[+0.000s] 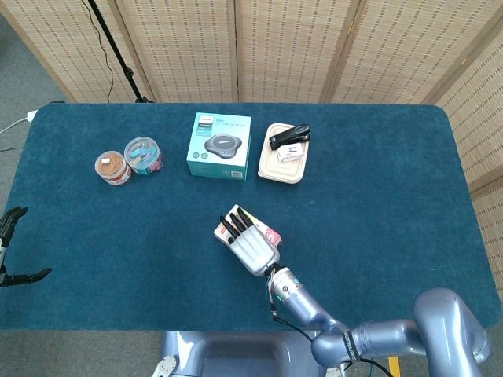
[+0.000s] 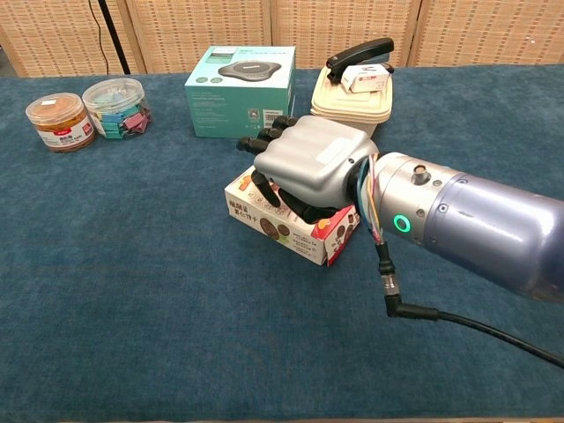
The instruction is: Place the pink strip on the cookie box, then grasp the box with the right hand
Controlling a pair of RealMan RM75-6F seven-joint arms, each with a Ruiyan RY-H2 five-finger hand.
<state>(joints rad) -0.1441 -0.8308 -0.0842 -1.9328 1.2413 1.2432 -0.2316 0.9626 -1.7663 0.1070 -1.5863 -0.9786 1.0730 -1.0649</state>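
Note:
The cookie box, white with a pink end and cookie pictures, lies on the blue table a little in front of centre. My right hand lies on top of it, dark fingers curled over its far edge. From the head view, the right hand covers most of the cookie box. No pink strip shows; the top of the box is hidden under the hand. My left hand hangs off the table's left edge, fingers apart, holding nothing.
Behind the cookie box stand a teal carton and a beige lidded container with a black stapler on it. Two small clear jars sit at the back left. Folding screens close off the far side.

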